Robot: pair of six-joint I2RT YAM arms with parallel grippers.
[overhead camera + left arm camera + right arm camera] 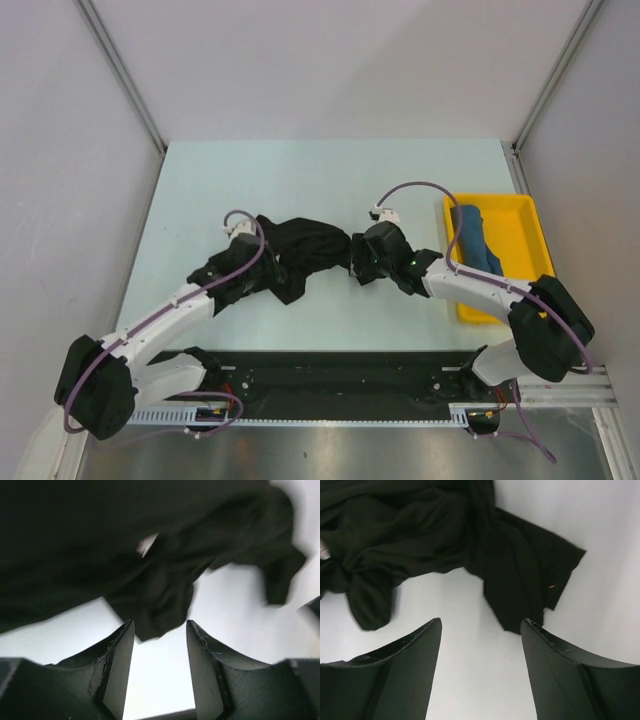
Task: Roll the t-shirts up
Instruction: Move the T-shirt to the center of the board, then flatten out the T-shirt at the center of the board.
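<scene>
Lying crumpled just ahead of both jaw pairs, black t-shirt [300, 250], left gripper [160, 630] and right gripper [481, 625] parted and empty, arms angled inward from either side, teal t-shirt [475, 240] in yellow tray [520, 215].

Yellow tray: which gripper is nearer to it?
Right. The right gripper sits just left of the yellow tray; the left gripper is across the black t-shirt, farther left.

No legible text or numbers anywhere; pale patch [146, 544] on the black t-shirt [75, 540], perhaps a tag, unreadable.
</scene>
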